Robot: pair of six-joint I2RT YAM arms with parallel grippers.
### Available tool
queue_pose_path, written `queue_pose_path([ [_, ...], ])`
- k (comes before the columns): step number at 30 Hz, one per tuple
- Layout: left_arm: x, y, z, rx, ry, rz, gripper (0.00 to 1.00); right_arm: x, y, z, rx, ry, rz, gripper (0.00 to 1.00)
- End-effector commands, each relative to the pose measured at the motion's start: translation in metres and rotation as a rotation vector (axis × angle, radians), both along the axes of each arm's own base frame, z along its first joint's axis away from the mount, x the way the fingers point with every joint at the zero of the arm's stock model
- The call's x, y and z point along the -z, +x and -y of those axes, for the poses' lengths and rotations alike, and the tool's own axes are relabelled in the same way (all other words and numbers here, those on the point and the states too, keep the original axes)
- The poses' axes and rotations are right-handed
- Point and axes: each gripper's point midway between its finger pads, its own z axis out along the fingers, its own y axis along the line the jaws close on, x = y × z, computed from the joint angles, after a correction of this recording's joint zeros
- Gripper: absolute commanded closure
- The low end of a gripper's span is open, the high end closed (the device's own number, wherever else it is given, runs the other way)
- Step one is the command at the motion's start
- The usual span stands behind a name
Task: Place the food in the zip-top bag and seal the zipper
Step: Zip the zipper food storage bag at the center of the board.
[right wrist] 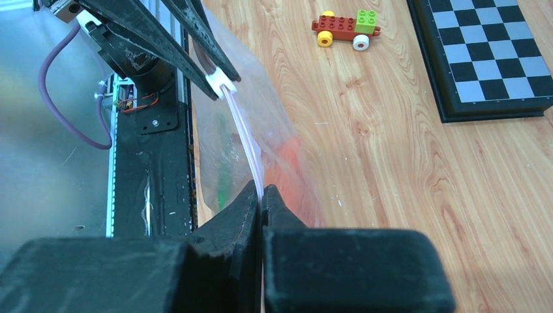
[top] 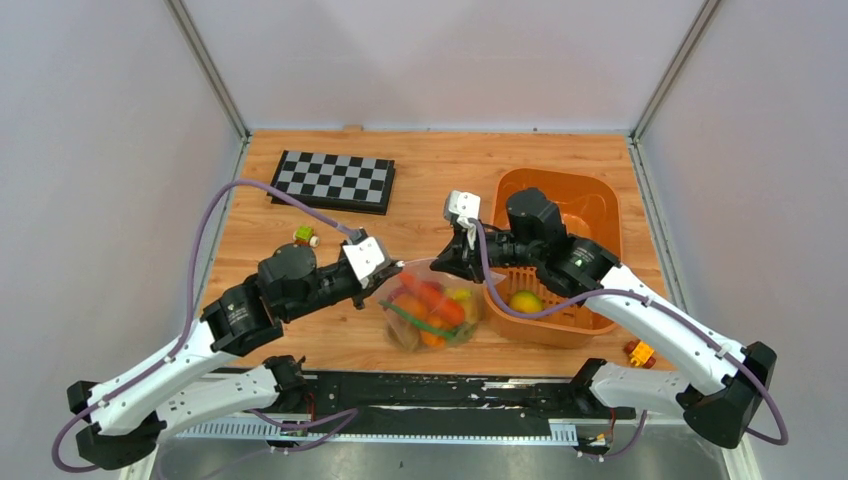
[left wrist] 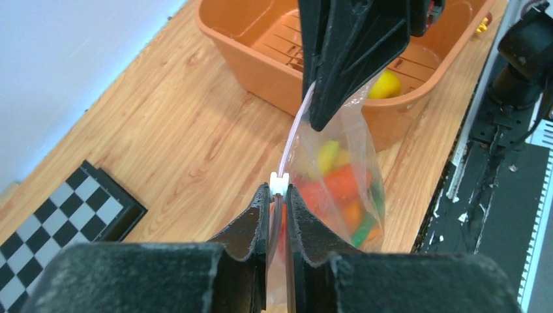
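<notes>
Zip-top bag (left wrist: 358, 140) is near the front edge of the table (left wrist: 163, 143), food (left wrist: 339, 186) inside, zipper (left wrist: 295, 134) stretched between both hands. Left hand (left wrist: 278, 193) pinches the zipper at its white slider (left wrist: 279, 182). Right hand (right wrist: 260, 190) is pressed together on the other end.

To seal well, probably anchor the right end, keep the strip taut and straight, and draw the slider across steadily (track mating cannot be judged). Beyond, a yellow fruit (left wrist: 386, 83) lies in the orange basket (left wrist: 248, 62).

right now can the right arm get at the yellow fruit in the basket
Probably not yet: the right gripper is shut on the zipper. The yellow fruit lies uncovered in the basket, near that arm.
</notes>
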Motion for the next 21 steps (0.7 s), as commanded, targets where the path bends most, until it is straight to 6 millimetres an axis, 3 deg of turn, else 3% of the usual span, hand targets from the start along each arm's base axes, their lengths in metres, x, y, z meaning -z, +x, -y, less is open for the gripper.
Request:
queue_pose_path([
  [1, -0.011, 0.009, -0.033, -0.16, -0.044, 0.018, 0.93, -0.008, 0.01, 0.003, 0.076, 0.023, 0.001, 1.0],
  [8, -0.001, 0.02, -0.063, -0.306, 0.0, 0.029, 0.92, -0.009, 0.011, 0.009, 0.119, 0.047, 0.011, 1.0],
  [21, -0.004, 0.027, -0.096, -0.447, 0.012, 0.069, 0.89, -0.006, 0.014, 0.011, 0.147, 0.039, 0.011, 1.0],
])
